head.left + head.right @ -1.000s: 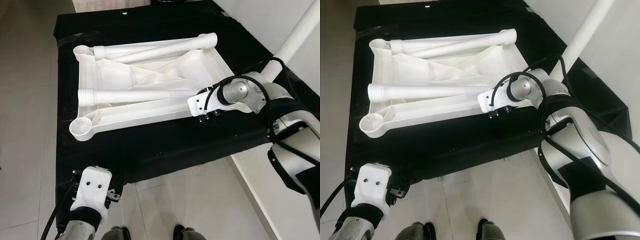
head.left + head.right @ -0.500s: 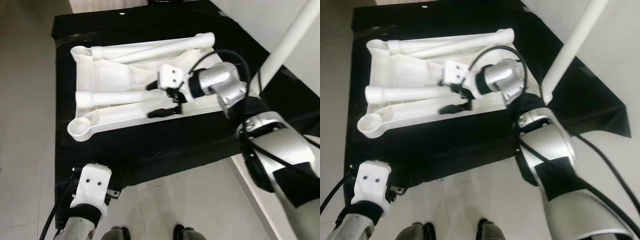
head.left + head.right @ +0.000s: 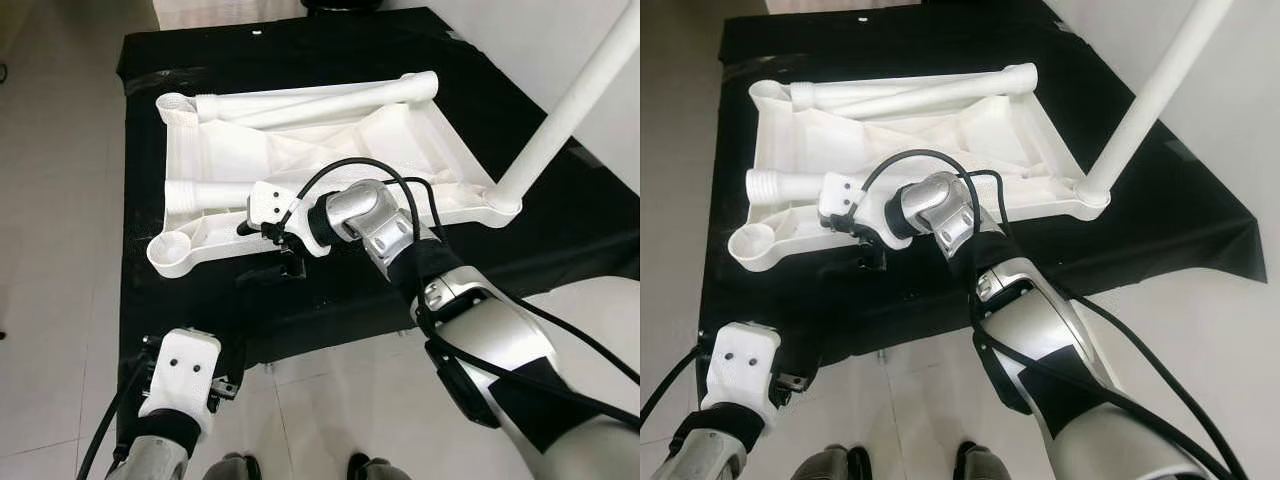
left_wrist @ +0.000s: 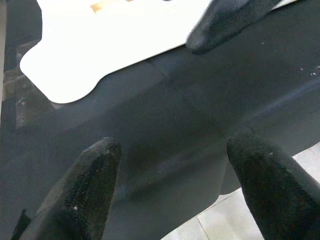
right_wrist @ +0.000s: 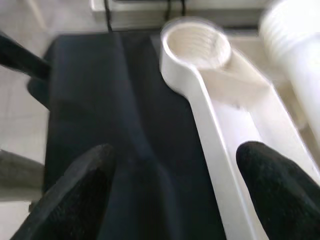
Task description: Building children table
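Observation:
The white plastic table top (image 3: 300, 150) lies upside down on a black-covered surface. One white leg (image 3: 570, 110) stands upright in its near right corner. Three loose legs lie inside it: two along the far edge (image 3: 320, 97), one with a threaded end at the left (image 3: 210, 192). My right gripper (image 3: 262, 252) reaches across to the near left, open, its fingers astride the top's front rim next to the empty corner socket (image 5: 196, 47). My left gripper (image 4: 170, 155) is open and holds nothing, low at the front left edge of the black surface.
The black cloth (image 3: 330, 300) hangs over the front edge, with pale floor tiles (image 3: 60, 250) to the left and in front. A white wall (image 3: 1240, 150) runs along the right. My feet (image 3: 300, 468) stand close to the front edge.
My right arm has swung from the near right corner, by the upright leg, across to the near left corner socket. The left arm stays low at the front left.

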Robot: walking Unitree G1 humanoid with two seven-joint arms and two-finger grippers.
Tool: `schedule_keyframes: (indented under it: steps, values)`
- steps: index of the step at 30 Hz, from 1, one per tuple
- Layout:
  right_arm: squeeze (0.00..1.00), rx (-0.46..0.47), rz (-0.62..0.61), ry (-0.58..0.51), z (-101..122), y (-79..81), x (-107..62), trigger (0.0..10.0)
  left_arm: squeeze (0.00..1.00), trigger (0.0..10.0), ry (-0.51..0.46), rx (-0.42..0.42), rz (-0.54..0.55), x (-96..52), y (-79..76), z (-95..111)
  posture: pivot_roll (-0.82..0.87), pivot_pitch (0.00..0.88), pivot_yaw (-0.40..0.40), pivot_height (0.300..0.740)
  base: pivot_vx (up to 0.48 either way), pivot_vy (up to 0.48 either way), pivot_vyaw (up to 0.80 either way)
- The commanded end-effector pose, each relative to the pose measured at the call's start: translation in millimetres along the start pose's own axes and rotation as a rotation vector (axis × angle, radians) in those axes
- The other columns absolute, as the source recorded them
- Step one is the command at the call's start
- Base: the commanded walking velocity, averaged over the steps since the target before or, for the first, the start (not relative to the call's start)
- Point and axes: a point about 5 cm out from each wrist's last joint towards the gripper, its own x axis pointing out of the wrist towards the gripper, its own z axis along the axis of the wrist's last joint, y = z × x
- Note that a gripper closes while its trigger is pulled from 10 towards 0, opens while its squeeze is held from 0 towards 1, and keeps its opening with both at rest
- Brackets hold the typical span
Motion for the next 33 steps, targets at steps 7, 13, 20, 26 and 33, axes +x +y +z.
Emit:
schedule_keyframes:
  steps: [7, 13, 20, 26, 33]
  values:
    - [0.00, 0.075, -0.068, 0.141, -13.6, 2.9, 6.3, 10.0, 0.00, 10.0, 0.033, -0.002, -0.001, -1.3, -1.9, -6.5, 0.08, 0.197, -0.057, 0.740, 0.000, 0.000, 0.00]
    - [0.00, 0.106, -0.107, 0.142, -11.4, 0.9, 8.0, 10.0, 0.00, 10.0, 0.032, -0.005, -0.001, -1.4, -2.8, -6.0, 0.08, 0.199, -0.061, 0.740, 0.000, 0.000, 0.00]
    - [0.00, 0.050, -0.084, 0.213, -14.2, 5.1, 9.6, 0.0, 0.00, 10.0, 0.026, -0.018, 0.004, -2.1, -4.8, -3.6, 0.07, 0.215, -0.080, 0.740, 0.000, 0.000, 0.00]
    - [0.00, 0.029, -0.092, 0.240, -15.9, 3.4, 6.3, 0.0, 0.00, 10.0, 0.023, -0.025, 0.009, -2.4, -5.5, -2.8, 0.06, 0.221, -0.085, 0.740, 0.000, 0.000, 0.00]
    - [0.00, -0.058, -0.083, 0.264, -17.7, -3.0, -7.1, 0.0, 0.00, 10.0, 0.023, -0.035, 0.009, -2.0, -6.6, -2.2, 0.05, 0.228, -0.087, 0.740, 0.000, 0.000, 0.00]
